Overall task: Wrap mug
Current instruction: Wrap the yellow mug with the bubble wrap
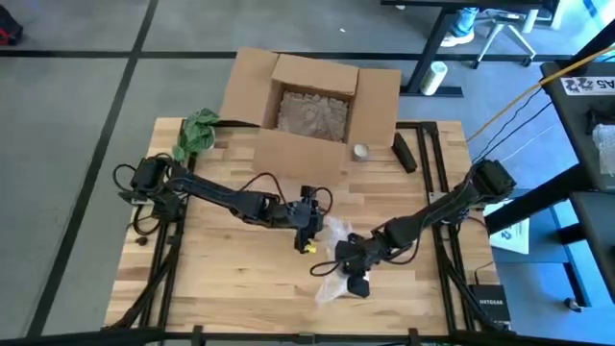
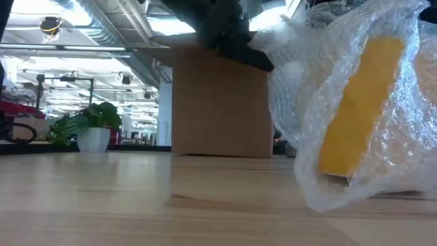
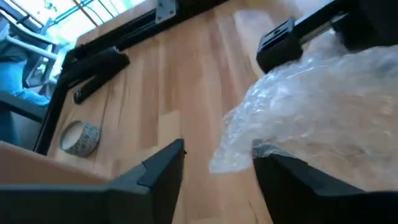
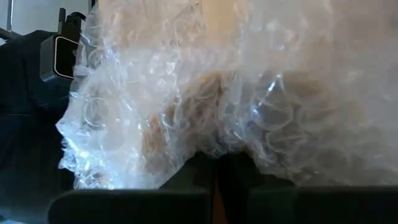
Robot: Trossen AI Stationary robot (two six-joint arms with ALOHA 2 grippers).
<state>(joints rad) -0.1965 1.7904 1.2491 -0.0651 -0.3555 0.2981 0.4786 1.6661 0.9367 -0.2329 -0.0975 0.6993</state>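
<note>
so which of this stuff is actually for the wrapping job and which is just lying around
For the job:
- bubble wrap
- yellow mug inside the wrap
- left hand, open beside the wrap
- right hand, at the wrap

Lying about:
- cardboard box
- small speckled grey cup
- potted plant
- stapler

Two dark arms, black cabling
Left arm (image 1: 221,197) and right arm (image 1: 437,213): slim black links, looped black cables at both bases, flat matte-black fingers (image 3: 158,171).

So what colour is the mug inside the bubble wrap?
Yellow: the mug shows through the clear bubble wrap, best in the low view.
</note>
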